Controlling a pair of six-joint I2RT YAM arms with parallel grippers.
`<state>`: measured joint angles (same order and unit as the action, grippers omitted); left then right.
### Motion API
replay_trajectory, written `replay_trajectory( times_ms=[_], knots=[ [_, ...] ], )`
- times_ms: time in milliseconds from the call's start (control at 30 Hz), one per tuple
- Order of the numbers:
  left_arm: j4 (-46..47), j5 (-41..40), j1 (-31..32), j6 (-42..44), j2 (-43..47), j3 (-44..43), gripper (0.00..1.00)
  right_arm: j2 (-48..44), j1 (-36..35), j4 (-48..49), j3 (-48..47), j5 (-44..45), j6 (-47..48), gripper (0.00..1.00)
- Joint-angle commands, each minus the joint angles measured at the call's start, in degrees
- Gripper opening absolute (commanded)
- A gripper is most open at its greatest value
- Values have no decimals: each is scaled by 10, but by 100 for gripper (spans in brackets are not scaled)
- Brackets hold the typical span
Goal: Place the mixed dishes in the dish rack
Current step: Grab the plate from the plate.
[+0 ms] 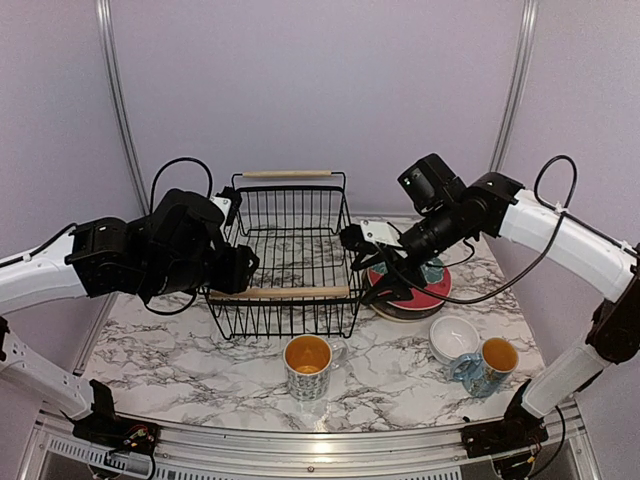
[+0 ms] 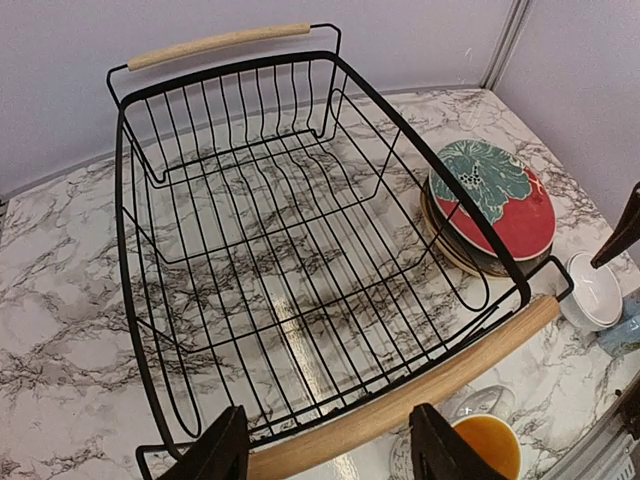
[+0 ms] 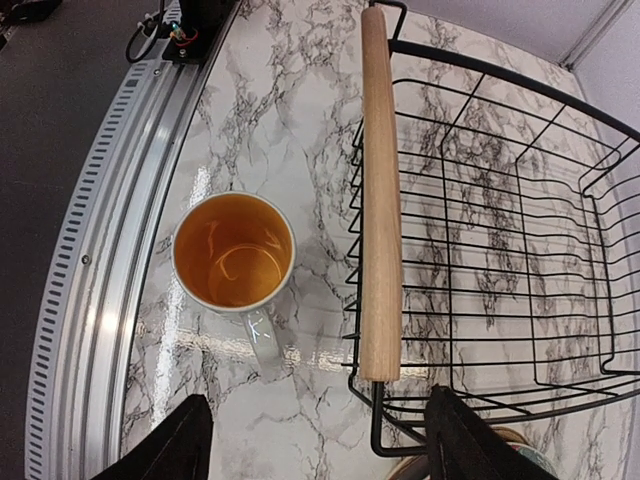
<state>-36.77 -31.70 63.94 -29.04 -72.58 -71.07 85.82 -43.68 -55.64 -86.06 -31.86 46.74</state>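
Dish rack (image 1: pixel 285 255): centre frame, front edge near the mug (image 1: pixel 308 362).
Left gripper (image 2: pixel 330 442): spread, straddling the front handle (image 2: pixel 420 385), contact unclear.
Right gripper (image 3: pixel 320 440): spread, empty, above the rack's corner.

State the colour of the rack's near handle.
The near handle is pale wood; right wrist view shows it best.

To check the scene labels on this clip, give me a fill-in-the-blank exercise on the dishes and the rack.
The dish rack holds ____ dishes.
The red plate tops a stack beside the rack, on the robot's ____.
The mug in front of the rack and the mug by the white bowl are both ____ inside.
Missing words: no; right; orange.
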Motion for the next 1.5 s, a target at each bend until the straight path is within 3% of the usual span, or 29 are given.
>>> replay_trajectory(
  times_ms=[0, 267, 500, 633, 700, 900, 1133, 1233, 1467],
  knots=[
    [-86, 97, -6, 5, 18, -4, 56, 1, -9, 0, 1, -10, 5, 68],
    [-80, 186, -7, -49, 66, 56, 46, 50, -82, -11, -15, 12, 24, 61],
    [-51, 163, -6, -45, 78, 82, 45, 110, -144, -6, -37, 37, 25, 56],
    [-7, 162, -5, -36, 90, 90, 48, 103, -134, -46, -78, 33, 33, 45],
    [17, 168, 2, -23, 89, 94, 49, 81, -97, -59, -88, 5, 35, 45],
    [88, 172, 36, 39, 44, 68, 51, 26, 99, -35, -75, -83, 4, 46],
    [177, 174, 49, 82, -40, 17, 51, 42, 368, 139, -3, -103, -190, 48],
    [193, 150, 49, 81, -71, -5, 52, 68, 408, 187, 15, -34, -250, 49],
    [179, 77, 13, 57, -102, -56, 60, 128, 418, 201, 33, 47, -275, 51]
  ],
)
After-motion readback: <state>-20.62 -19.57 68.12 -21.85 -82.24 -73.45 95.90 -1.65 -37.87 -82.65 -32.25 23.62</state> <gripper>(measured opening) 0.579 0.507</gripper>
